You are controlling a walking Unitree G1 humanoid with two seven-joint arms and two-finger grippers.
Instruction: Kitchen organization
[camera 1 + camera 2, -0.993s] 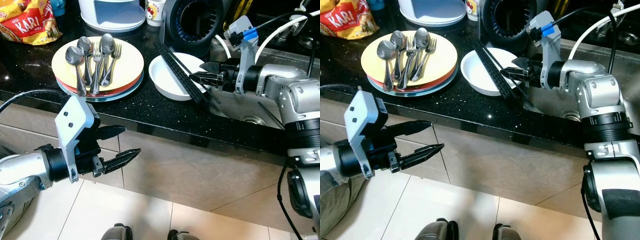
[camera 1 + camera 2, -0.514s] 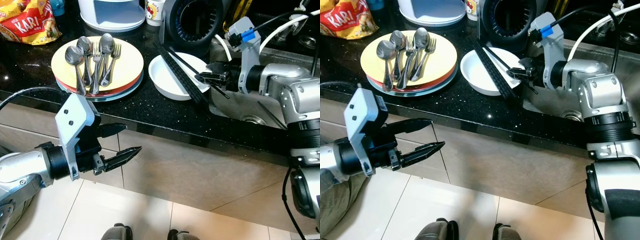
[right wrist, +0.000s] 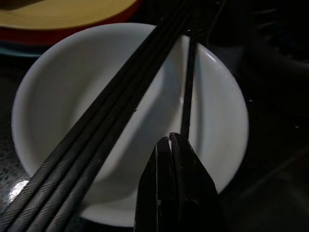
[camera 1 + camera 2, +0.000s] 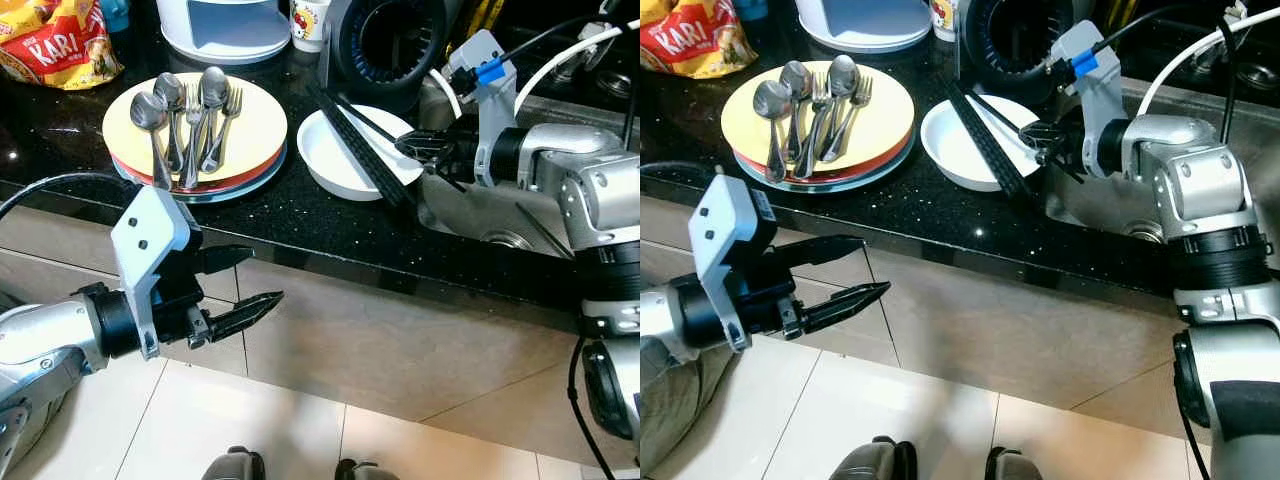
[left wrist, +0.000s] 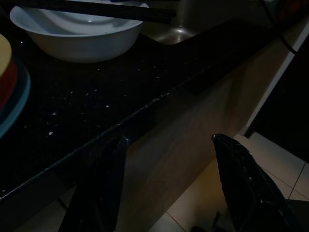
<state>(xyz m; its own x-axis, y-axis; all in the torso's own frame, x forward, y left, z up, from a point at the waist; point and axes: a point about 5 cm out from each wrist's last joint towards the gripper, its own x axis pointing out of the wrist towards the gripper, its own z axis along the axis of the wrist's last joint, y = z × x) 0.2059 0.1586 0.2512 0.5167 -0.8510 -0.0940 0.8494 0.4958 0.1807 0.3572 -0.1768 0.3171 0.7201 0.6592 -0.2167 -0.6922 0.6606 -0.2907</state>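
**Single chopstick pinched over the bowl**

Head views: right tool (image 4: 418, 146) clamps one thin, stiff, light chopstick (image 4: 992, 107) above the white bowl (image 4: 335, 160) near the bench's front edge; left tool (image 4: 240, 285) spread, idle. Right wrist view: slippery stick, pinched partway along its length.

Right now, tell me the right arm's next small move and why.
Probably lift the single chopstick clear of the white bowl. The right gripper is shut on its middle part over the bowl's rim, while the other chopsticks lie across the bowl beside it.
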